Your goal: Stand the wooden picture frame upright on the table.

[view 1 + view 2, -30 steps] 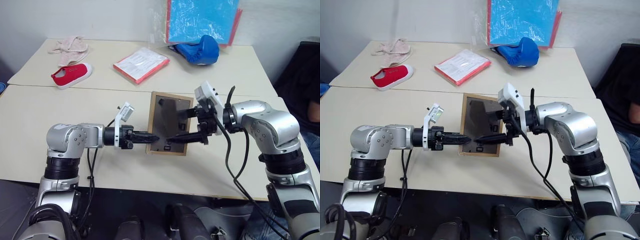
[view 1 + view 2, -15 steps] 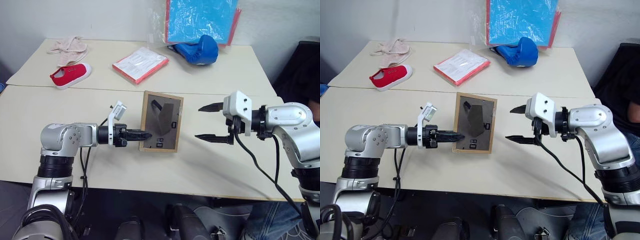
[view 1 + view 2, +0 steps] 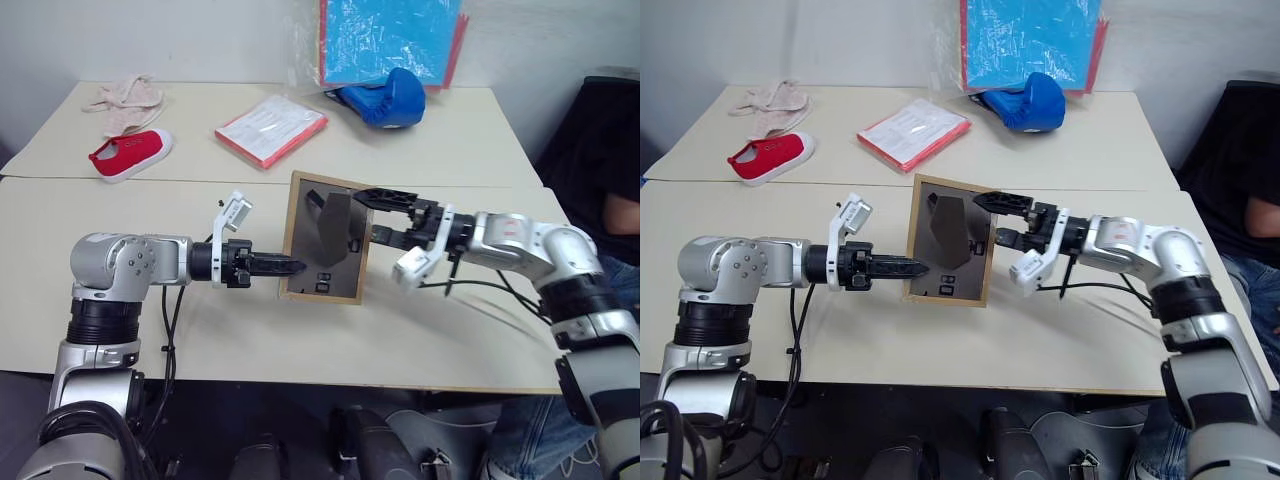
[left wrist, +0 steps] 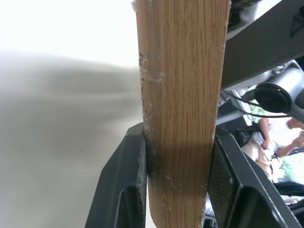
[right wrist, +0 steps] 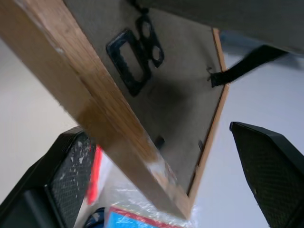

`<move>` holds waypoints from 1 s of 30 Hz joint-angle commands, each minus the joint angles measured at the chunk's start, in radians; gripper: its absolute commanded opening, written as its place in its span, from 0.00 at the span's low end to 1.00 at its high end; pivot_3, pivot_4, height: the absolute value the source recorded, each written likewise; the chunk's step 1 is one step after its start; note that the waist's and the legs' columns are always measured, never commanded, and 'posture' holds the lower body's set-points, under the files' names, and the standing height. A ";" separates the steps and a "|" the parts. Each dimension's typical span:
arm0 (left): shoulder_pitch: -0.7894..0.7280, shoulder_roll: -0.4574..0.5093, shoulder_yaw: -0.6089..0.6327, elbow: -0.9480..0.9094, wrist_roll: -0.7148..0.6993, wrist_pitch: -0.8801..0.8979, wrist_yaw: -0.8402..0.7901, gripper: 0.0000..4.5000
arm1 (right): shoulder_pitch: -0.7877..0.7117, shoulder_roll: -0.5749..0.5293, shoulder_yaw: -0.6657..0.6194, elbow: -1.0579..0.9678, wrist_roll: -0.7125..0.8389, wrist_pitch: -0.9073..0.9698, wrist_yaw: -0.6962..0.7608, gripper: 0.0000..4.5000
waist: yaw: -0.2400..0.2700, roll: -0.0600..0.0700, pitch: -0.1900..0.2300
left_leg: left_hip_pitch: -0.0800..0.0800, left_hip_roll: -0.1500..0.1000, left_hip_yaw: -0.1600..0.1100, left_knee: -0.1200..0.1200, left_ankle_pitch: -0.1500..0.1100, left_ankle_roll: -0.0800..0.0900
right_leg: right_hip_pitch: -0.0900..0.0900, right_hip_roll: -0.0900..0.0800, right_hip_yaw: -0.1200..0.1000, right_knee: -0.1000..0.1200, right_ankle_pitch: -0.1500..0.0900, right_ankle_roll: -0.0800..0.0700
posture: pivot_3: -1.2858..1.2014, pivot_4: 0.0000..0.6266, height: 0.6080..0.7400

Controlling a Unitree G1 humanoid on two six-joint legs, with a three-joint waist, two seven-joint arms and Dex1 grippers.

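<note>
The wooden picture frame [image 3: 300,235] is held in the air above the table [image 3: 220,330], its lower edge clear of the top and its dark grey back towards me. Its fold-out stand [image 3: 335,225] is swung out. My left gripper [image 3: 288,266] is shut on the frame's left border; in the left wrist view the wood border [image 4: 180,95] sits pinched between both fingers [image 4: 130,190]. My right gripper [image 3: 383,216] is open and straddles the frame's right edge. One black finger [image 5: 71,171] lies on either side of the wood border [image 5: 85,95], with gaps showing.
At the back of the table lie a red shoe [image 3: 130,155], a pink cloth [image 3: 125,95], a red-edged white booklet [image 3: 270,128], a blue glove [image 3: 385,100] and a big blue folder [image 3: 390,40] against the wall. A person [image 3: 618,215] sits at the far right.
My right gripper, pulled away to the right half a second ago, has come back and now spans the frame's right edge. The frame hangs at about the same tilt as one second ago. The left grip is unchanged.
</note>
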 commanded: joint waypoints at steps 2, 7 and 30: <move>-0.011 0.018 0.034 -0.021 -0.041 0.012 -0.014 0.28 | -0.070 -0.013 0.070 0.022 -0.104 0.039 -0.263 0.87 | 0.002 0.000 0.000 | 0.000 0.000 0.000 0.000 0.000 0.000 | 0.000 0.000 0.000 0.000 0.000 0.000 | 0.52 0.24 1.00; 0.000 0.048 0.023 -0.006 -0.034 0.001 -0.016 0.28 | -0.097 -0.061 0.146 0.019 -0.187 0.059 -0.460 0.49 | 0.002 0.000 0.000 | 0.000 0.000 0.000 0.000 0.000 0.000 | 0.000 0.000 0.000 0.000 0.000 0.000 | 0.52 0.24 1.00; 0.524 0.280 0.552 -0.587 -0.021 -0.462 0.013 1.00 | 0.025 0.218 0.051 -0.045 1.629 0.778 1.008 0.28 | -0.024 -0.003 0.004 | 0.013 0.003 -0.002 -0.002 -0.001 0.000 | 0.014 0.003 0.002 -0.002 0.000 0.000 | 0.52 0.24 1.00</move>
